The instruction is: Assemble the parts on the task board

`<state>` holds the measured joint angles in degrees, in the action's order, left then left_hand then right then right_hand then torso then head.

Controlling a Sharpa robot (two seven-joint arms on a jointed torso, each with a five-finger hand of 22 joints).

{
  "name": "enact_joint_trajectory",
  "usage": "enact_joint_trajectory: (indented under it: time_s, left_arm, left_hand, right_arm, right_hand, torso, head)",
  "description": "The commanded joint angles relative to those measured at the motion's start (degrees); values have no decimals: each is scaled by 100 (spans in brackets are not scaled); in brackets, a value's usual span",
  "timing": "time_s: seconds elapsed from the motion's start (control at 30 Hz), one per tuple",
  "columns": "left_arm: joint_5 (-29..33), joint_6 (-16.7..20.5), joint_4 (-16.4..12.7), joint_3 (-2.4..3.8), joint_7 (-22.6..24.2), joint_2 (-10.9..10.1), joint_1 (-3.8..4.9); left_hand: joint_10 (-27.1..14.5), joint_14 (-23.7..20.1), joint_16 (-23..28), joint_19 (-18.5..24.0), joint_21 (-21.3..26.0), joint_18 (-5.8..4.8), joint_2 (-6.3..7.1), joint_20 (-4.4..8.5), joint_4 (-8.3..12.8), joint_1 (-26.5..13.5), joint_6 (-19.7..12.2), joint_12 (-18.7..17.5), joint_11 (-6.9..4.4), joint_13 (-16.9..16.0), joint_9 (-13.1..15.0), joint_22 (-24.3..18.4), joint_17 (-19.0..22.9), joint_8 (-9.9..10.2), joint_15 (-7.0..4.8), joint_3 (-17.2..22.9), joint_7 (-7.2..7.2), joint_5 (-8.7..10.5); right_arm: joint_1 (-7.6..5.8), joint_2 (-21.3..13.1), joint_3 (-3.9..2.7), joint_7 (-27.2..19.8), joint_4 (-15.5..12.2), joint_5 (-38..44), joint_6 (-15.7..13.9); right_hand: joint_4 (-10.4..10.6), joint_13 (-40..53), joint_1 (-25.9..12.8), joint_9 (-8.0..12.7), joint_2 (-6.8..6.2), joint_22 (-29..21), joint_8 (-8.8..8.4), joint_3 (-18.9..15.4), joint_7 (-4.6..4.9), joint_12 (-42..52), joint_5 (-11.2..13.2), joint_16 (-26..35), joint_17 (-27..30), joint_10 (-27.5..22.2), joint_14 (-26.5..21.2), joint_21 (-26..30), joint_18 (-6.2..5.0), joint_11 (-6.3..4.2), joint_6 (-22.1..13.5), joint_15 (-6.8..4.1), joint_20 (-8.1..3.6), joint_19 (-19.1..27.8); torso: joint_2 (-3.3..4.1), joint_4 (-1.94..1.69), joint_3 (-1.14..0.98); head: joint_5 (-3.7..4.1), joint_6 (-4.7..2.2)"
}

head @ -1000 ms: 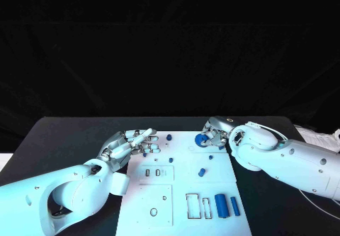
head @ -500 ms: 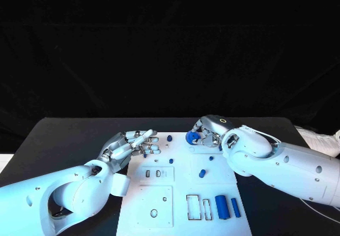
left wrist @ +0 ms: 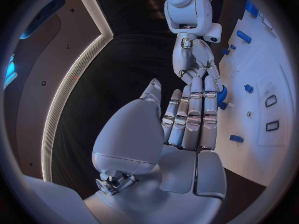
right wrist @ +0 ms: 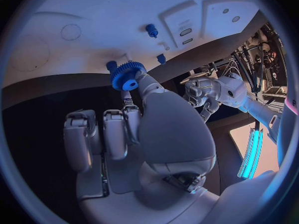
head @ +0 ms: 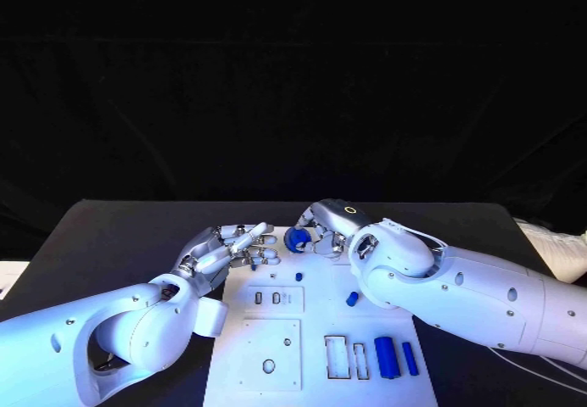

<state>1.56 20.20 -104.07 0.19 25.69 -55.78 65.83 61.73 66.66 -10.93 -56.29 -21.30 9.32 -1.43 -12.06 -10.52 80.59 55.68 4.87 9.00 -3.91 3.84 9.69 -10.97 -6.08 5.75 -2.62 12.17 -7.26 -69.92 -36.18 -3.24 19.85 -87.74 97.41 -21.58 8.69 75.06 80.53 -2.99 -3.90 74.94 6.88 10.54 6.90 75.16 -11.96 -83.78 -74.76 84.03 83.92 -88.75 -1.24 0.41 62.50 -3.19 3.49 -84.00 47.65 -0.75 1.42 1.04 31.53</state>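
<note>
The white task board (head: 312, 315) lies in the middle of the black table. My right hand (head: 321, 232) hovers over its far edge and pinches a blue gear (head: 298, 240) between thumb and a finger; the right wrist view shows the gear (right wrist: 126, 75) at the tips of that hand (right wrist: 146, 129). My left hand (head: 232, 248) is stretched out over the board's far left corner, holding nothing; its fingers (left wrist: 190, 115) lie straight and side by side. The gear sits just right of the left fingertips. A small blue peg (head: 299, 276) stands on the board near both hands.
Another blue peg (head: 352, 298) sits mid-board. Two long blue bars (head: 384, 356) lie at the near right, next to rectangular slots (head: 332, 356). Black table (head: 116, 237) stretches away on both sides of the board.
My right hand has carried the blue gear leftward along the board's far edge, close to the left fingertips. The left hand has barely moved.
</note>
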Motion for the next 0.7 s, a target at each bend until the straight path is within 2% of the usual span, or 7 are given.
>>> enact_joint_trajectory:
  time_s: [0.03, 0.13, 0.4, 0.7]
  left_arm:
    - [8, -117, -3, 5, 31, 16, 6]
    - [8, -121, -4, 5, 32, 19, 6]
    - [8, -122, 6, 5, 33, 23, 6]
    - [8, -127, 4, 5, 27, 15, 6]
  left_hand:
    - [2, 16, 28, -36, -15, 109, -16, 4, 36, 24, 19, -37, 4, 1, -4, -10, -9, 26, 16, 4, 7, -18]
    - [5, 17, 31, -37, -14, 110, -20, 4, 39, 27, 22, -39, 3, 1, -3, -10, -12, 26, 15, 5, 5, -18]
    - [5, 17, 31, -37, -14, 110, -20, 4, 39, 27, 22, -39, 3, 1, -3, -10, -12, 26, 15, 5, 5, -18]
    - [5, 17, 31, -37, -14, 110, -20, 4, 39, 27, 22, -39, 3, 1, -3, -10, -12, 26, 15, 5, 5, -18]
  right_arm:
    - [17, 120, 21, -77, 117, 38, 231]
    - [35, 221, 43, -81, 217, 43, 295]
    - [90, 444, 84, -54, 445, 82, 445]
    - [105, 456, 95, 100, 505, 230, 509]
  right_hand:
    - [66, 359, -28, -383, 35, 1224, 107, 54, -173, -23, 10, 0, 6, 91, 342, -15, 55, -2, 221, -20, -34, -393]
    - [69, 353, -39, -384, 34, 1224, 102, 56, -170, -35, 18, 3, 13, 86, 341, -14, 55, 0, 215, -18, -33, -393]
    - [72, 341, -72, -388, 21, 1220, 87, 57, -161, -62, 34, 7, 19, 73, 339, -13, 54, 7, 196, -12, -29, -390]
    - [94, 279, -179, -386, -44, 1206, 25, 40, -121, -177, 63, 22, 45, 21, 332, -6, 51, 40, 113, 12, -12, -378]
  torso:
    - [2, -1, -1]
    - [-1, -4, 3]
    - [4, 10, -11]
    - [3, 22, -13]
  head:
    - [-21, 9]
    - [-30, 18]
    - [-67, 39]
    - [-66, 52]
